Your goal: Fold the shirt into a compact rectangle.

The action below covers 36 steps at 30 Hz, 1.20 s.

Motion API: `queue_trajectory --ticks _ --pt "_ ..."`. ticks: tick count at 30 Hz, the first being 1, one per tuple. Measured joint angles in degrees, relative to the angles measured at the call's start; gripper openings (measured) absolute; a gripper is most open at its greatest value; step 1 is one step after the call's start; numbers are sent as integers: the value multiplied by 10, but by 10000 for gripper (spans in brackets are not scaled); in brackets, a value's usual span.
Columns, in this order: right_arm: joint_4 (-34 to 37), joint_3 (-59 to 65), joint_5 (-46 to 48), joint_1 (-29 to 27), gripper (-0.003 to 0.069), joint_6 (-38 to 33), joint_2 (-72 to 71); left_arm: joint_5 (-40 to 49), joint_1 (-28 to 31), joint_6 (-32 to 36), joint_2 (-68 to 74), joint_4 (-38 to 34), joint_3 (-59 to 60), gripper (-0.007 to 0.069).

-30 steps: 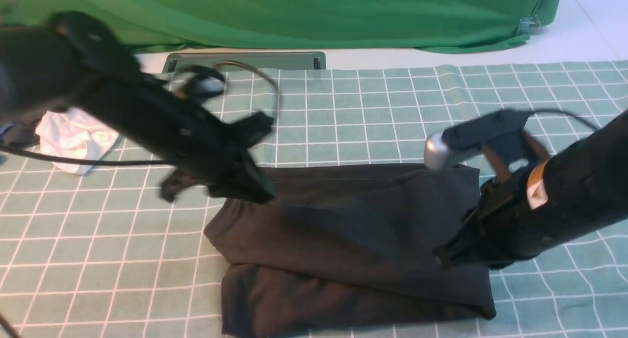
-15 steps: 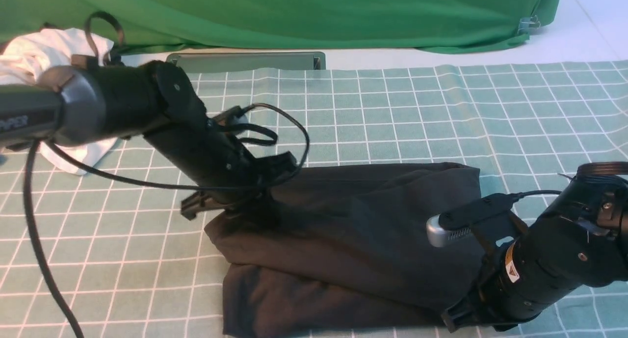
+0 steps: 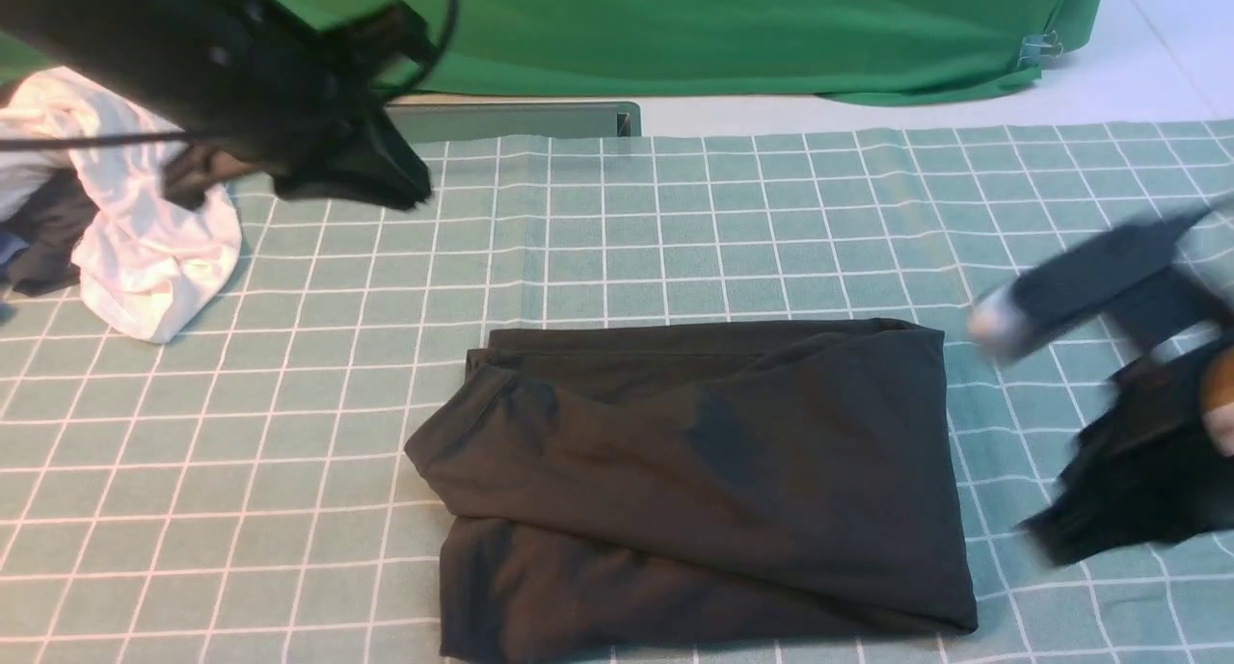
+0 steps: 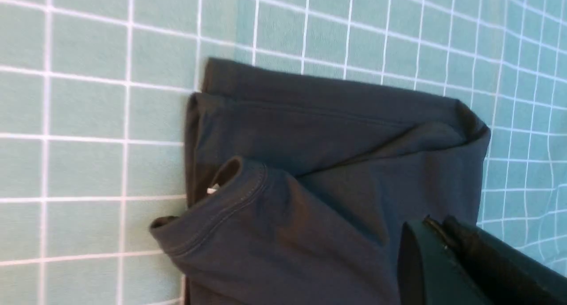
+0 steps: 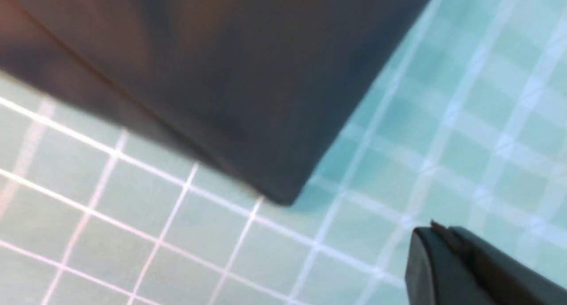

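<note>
Front view shows the shirt (image 3: 704, 481) folded into a rough rectangle on the checked tablecloth (image 3: 733, 221), near its front edge. Both grippers are clear of it, holding nothing, jaws closed: the left gripper (image 3: 371, 177) hangs well off beyond its far left corner, the right gripper (image 3: 1070, 534) sits blurred just off its right edge. White garment (image 3: 154, 250) lies far left.

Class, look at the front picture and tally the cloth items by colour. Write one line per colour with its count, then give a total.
Black: 1, the folded shirt
White: 1, the crumpled white garment
Dark: 1, the dark cloth tucked beside the white garment
Teal with white grid: 1, the checked tablecloth
Green: 1, the backdrop drape
Total: 5
</note>
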Motion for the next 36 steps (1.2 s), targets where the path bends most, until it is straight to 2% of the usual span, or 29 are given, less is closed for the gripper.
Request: queue_trajectory --ticks 7,11,15,19,24,36 --pt "-17 -9 -11 0 24 -26 -259 12 1 0 -18 28 -1 15" --pt "-17 46 -87 0 24 -31 -384 13 1 0 -18 32 -1 15" --pt "-16 176 -227 0 25 -69 -503 13 1 0 -18 33 -1 16" --pt "-15 257 -288 0 26 -73 -524 13 1 0 -18 33 -1 16" --pt "-15 301 -333 0 31 -73 -524 12 1 0 -18 33 -1 16" --pt "-16 309 -378 0 36 -75 -473 -20 1 0 -18 29 -1 16"
